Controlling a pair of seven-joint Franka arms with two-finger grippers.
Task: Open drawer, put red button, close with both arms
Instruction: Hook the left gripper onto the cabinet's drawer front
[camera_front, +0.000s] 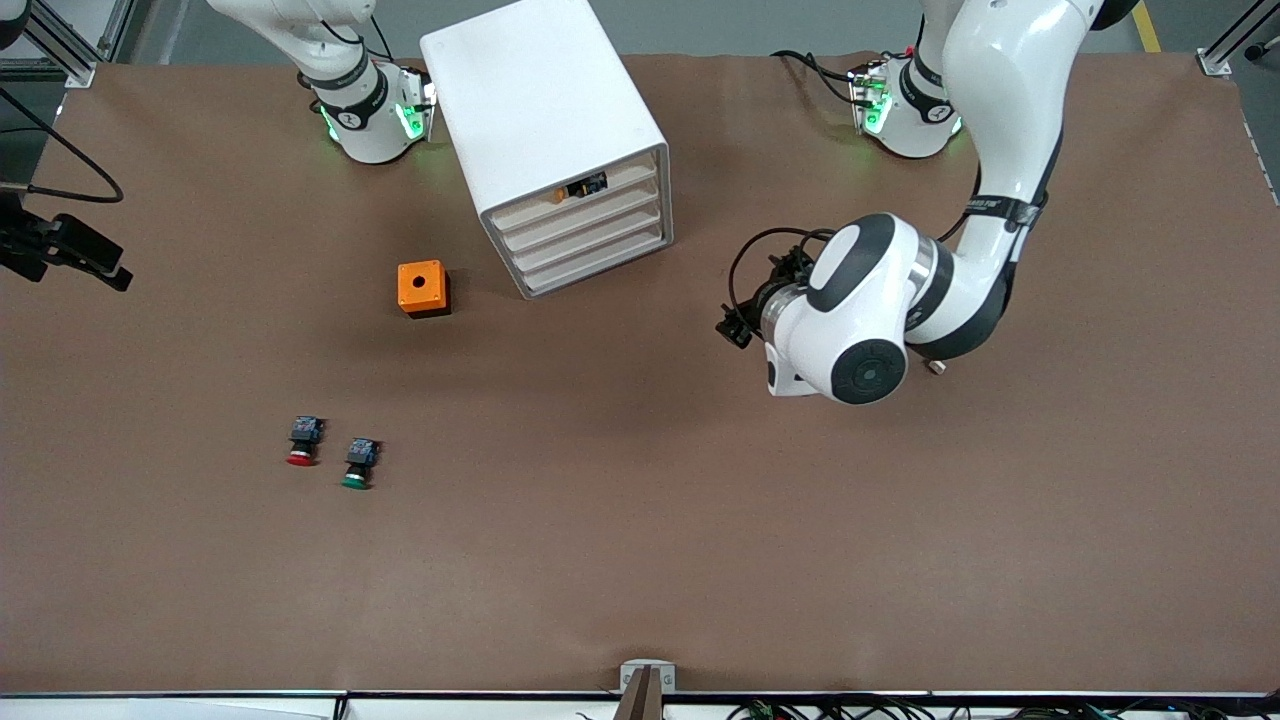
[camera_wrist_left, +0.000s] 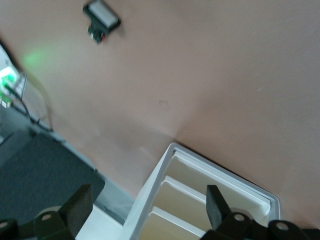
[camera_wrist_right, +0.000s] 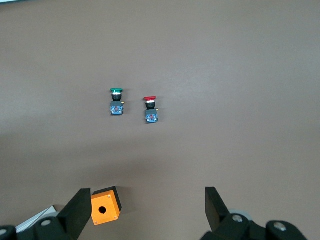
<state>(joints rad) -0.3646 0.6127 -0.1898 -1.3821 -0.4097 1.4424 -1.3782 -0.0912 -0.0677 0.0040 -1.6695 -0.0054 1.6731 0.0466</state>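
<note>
A brown desk holds a white four-drawer cabinet standing near the robot bases, its drawer fronts angled toward the left arm's end of the desk. All four drawers are shut. The drawer second from the top sits flush with the others, just below the top drawer, which shows an orange and black item through its clear front.

The red button lies on its side on the bare desk toward the right arm's end, well apart from the cabinet and nearer the front camera. Just beside it, not touching, lies a green button of the same build. An orange box with a hole stands between the buttons and the cabinet, close to the cabinet's corner.

The left hand hangs over the desk in front of the cabinet's drawer fronts, its two fingers spread wide and holding nothing; its wrist view looks onto the edges of the drawer fronts.

The right arm reaches well away from its base beside the cabinet. The right hand is partly seen at the edge of the front view, fingers spread wide and empty, high over the desk with the orange box and both buttons below it.
</note>
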